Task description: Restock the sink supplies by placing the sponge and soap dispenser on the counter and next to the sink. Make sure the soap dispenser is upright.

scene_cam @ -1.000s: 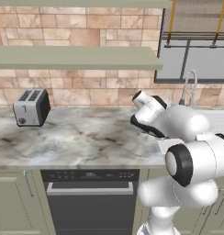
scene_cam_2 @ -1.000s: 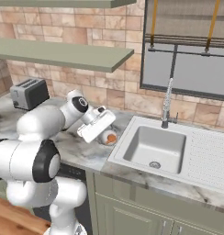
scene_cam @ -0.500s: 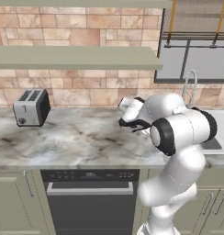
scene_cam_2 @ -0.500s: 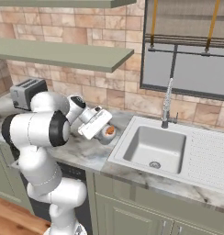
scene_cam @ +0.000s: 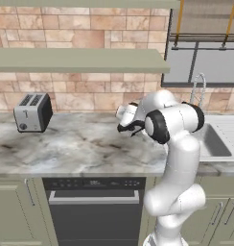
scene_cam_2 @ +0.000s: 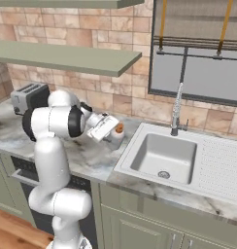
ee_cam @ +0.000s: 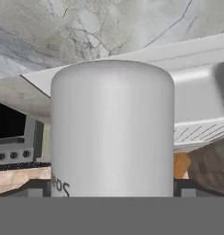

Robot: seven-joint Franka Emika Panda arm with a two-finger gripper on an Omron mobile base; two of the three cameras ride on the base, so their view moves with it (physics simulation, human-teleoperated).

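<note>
The soap dispenser (scene_cam_2: pixel 116 136), a pale bottle with an orange pump top, is held in my gripper, still tilted, above the marble counter (scene_cam_2: pixel 91 158) just left of the sink (scene_cam_2: pixel 161 154). My gripper (scene_cam_2: pixel 98 131) holds it from its left, pointing away from my arm and closed around it. In the left base view the gripper's fingers are hidden behind the arm, above the counter (scene_cam: pixel 80 144) and left of the sink (scene_cam: pixel 211 140). The sponge is out of view.
A silver toaster (scene_cam: pixel 32 112) stands at the counter's far left against the brick wall. The chrome faucet (scene_cam_2: pixel 177 111) rises behind the basin, with the drainboard (scene_cam_2: pixel 220 168) to its right. A dishwasher panel (scene_cam: pixel 94 202) sits below the counter. A shelf (scene_cam: pixel 80 60) hangs overhead.
The arm has folded up, its elbow swinging in over the base, and the hand has turned and shifted a little left. The soap dispenser has been tipped from lying over toward upright.
</note>
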